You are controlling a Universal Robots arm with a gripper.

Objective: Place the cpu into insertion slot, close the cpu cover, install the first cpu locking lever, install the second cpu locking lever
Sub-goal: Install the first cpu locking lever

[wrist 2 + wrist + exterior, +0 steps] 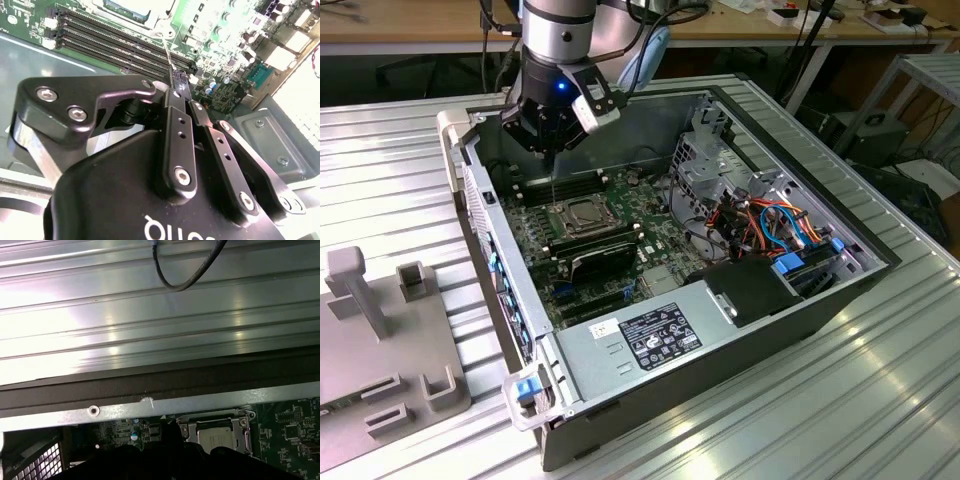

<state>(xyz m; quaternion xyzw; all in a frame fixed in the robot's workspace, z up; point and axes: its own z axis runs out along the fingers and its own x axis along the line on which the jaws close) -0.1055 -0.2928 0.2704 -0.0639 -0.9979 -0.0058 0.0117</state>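
**A:** Where is the small, flat, square cpu (pixel 216 436) with the dull silver-grey metal top sitting?

**B:** It is lying flat in the insertion slot on the green circuit board (pixel 650 225), inside the open dark metal computer case (pixel 770 325). The case is resting on the ribbed aluminium table (pixel 880 400). The chip is hiding the slot's contact field.

**A:** How is the chip looking?

**B:** In the first wrist view its top is showing as a plain matte grey square, paler than the frame around it. In the exterior view it is reading as a dull grey patch among the dark parts of the board.

**A:** And the thin silver metal cpu cover (pixel 244 437) with the square window?

**B:** It is lying down around the chip's edges, and the metal top is showing through the window.

**A:** What is the black two-fingered gripper (pixel 178 80) doing?

**B:** It is hanging just above the socket. Its fingers are pressing together on the free end of a thin silver wire locking lever (pixel 167 50). In the exterior view the wire is rising steeply from beside the socket to the fingertips.

**A:** Anything close by?

**B:** The long black memory slots (pixel 115 37) are running alongside the socket, just beside it.
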